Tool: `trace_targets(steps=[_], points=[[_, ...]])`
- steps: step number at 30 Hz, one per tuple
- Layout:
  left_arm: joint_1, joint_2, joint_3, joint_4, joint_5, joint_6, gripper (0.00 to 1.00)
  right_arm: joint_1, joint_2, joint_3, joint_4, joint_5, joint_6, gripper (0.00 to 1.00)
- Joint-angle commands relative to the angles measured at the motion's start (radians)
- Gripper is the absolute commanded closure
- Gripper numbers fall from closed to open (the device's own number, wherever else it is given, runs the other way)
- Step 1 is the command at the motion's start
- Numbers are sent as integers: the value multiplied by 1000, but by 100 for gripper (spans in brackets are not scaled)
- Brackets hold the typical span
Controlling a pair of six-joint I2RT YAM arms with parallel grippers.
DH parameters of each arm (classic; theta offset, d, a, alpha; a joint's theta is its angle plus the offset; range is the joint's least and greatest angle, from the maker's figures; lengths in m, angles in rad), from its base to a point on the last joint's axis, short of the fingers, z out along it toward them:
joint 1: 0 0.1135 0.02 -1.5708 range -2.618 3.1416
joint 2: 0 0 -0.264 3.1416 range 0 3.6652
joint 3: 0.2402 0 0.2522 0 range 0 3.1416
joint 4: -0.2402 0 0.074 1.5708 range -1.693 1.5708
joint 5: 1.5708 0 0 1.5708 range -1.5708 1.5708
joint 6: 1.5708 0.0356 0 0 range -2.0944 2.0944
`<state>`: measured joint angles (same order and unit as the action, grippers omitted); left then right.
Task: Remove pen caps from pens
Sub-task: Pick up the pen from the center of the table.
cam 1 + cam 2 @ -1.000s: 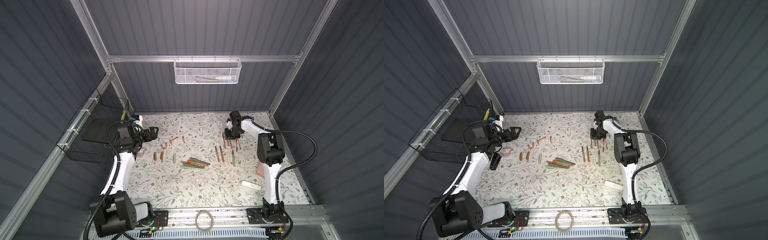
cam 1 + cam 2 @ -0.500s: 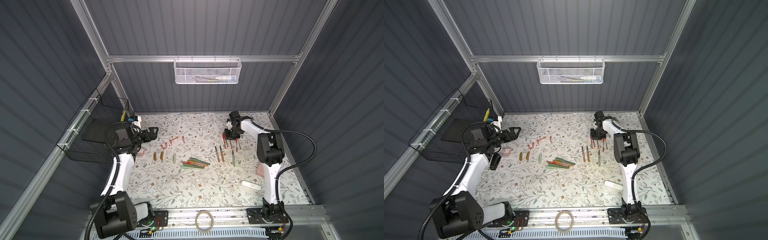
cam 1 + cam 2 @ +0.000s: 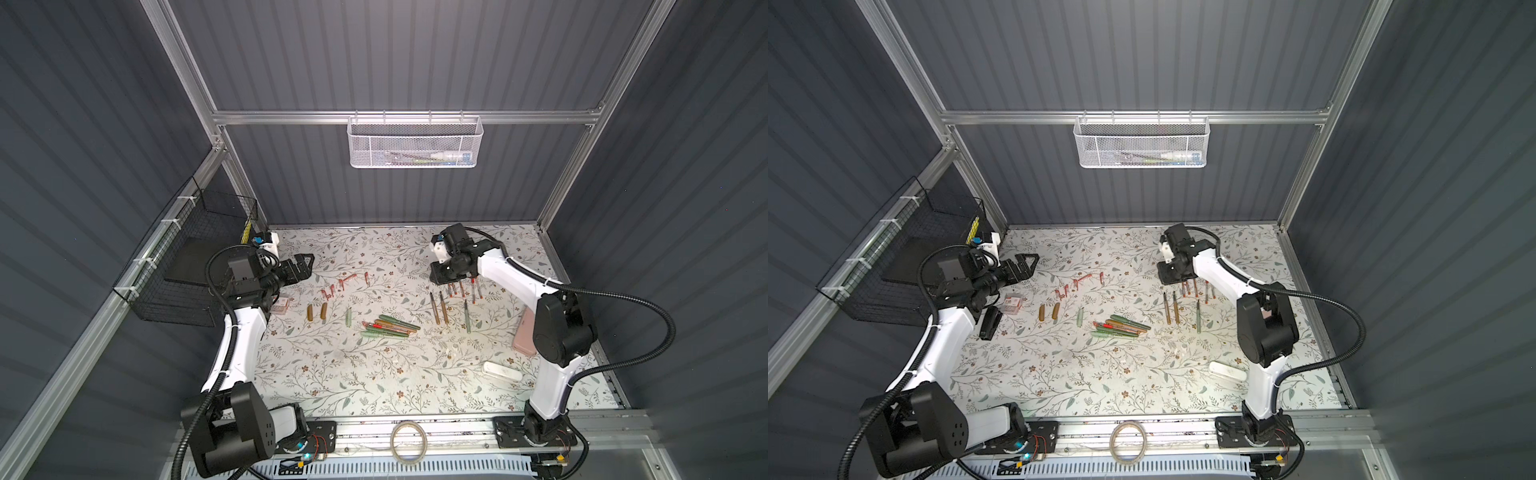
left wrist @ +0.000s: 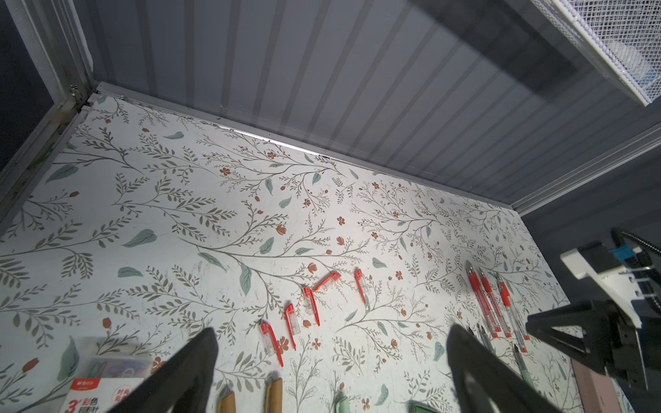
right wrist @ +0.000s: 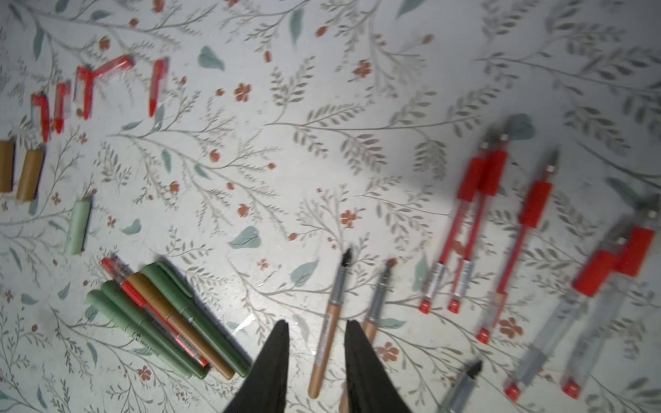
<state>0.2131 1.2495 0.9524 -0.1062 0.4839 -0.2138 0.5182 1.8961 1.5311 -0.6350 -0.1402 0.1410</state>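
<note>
Nearest, a tape ring (image 3: 409,441) lay on the front rail. On the floral counter (image 3: 332,386), a white oblong case (image 3: 502,371) sat by the right arm's base, with a pink case (image 3: 523,337) further back, partly hidden by the arm. Mid-counter was a pile of capped pens (image 3: 390,326), green, mustard and one clear-red, all touching. Left of the pile lay a pale-green cap (image 3: 348,318) and two mustard caps (image 3: 323,311), apart from each other. Right of it lay two brown uncapped pens (image 3: 434,309) and one green uncapped pen (image 3: 467,316). Further back, five red caps (image 3: 366,277) lay in a loose row on the left and five uncapped clear-red pens (image 3: 473,291) in a row on the right. The right claw (image 3: 441,276) hung above the far end of that row, jaws narrowly apart, holding nothing; its wrist view was blurred. The left claw (image 3: 306,262) hovered near the red caps, jaws wide, empty. A small clip box (image 3: 279,303) sat beside the left arm. A white mesh basket (image 3: 415,143) hung on the back wall.
</note>
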Motion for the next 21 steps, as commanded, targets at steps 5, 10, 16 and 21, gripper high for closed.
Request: trace_targets(steps=[5, 10, 16, 21], points=[[15, -5, -12, 11, 19, -2, 0, 162, 53, 10, -34, 77, -92, 62], [17, -6, -28, 32, 21, -8, 0, 232, 99, -2, -7, 104, -113, 61], [19, 1, -30, 36, 20, -16, 0, 256, 154, 16, -1, 97, -127, 62], [24, -1, -26, 29, 17, -20, 0, 270, 190, 35, -10, 90, -130, 63]])
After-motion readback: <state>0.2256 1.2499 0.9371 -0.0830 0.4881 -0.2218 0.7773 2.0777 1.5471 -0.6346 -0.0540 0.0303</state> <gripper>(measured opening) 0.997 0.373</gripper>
